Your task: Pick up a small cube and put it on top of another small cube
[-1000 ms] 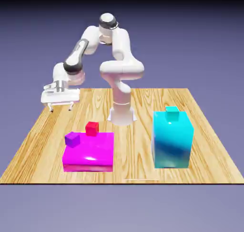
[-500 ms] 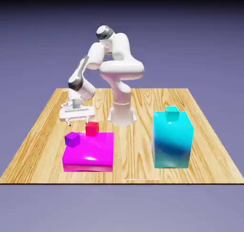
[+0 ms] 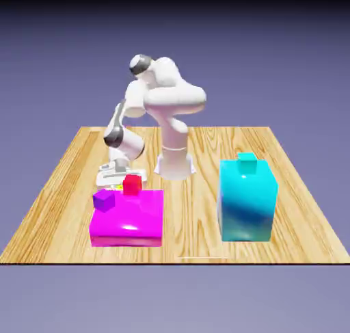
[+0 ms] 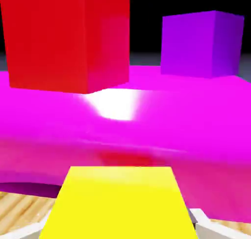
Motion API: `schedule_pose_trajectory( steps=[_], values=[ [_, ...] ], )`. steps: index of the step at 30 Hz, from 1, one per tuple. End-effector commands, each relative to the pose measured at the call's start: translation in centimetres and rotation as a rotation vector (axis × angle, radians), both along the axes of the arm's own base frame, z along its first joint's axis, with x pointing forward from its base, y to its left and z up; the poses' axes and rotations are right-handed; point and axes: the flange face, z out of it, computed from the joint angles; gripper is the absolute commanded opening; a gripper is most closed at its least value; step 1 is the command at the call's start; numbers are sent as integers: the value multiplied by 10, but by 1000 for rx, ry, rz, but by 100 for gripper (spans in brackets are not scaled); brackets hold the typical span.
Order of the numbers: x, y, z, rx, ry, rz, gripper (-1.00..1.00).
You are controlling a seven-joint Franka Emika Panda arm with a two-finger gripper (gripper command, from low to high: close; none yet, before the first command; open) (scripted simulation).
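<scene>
Tool (image 3: 117, 182) is clamped on a little yellow block (image 4: 117, 203) right behind the pink block (image 3: 130, 219); red cube (image 3: 132, 184) untouched, stacking not done.

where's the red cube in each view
Exterior view: the red cube sits at the far edge of the magenta block, left of middle, right in front of the gripper.
Hand view: the red cube fills the upper left, on the magenta block.
Shared landmark: the purple cube, on the same block, upper right in the hand view.
</scene>
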Motion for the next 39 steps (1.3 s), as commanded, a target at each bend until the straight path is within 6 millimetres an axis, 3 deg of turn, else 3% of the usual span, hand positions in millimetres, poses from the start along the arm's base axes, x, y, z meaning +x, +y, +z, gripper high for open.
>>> schedule_pose_trajectory(
  steps=[1, 3, 7, 11, 16, 21, 25, 31, 32, 39],
  values=[
    [-9, 0, 6, 3, 2, 1, -100],
    [-10, 0, 7, 3, 3, 1, -100],
    [7, -29, 31, -73, 61, 108, -100],
    [43, -39, 70, -85, 42, 241, -100],
    [85, -36, 124, -87, 43, 422, -100],
    [89, -20, 150, -30, 31, 492, -100],
    [82, -14, 147, 2, 3, 473, -100],
    [119, 16, 115, 2, 3, 473, -100],
    [119, 16, 115, 2, 3, 473, 100],
    [82, -14, 147, 2, 3, 473, 100]
  ],
)
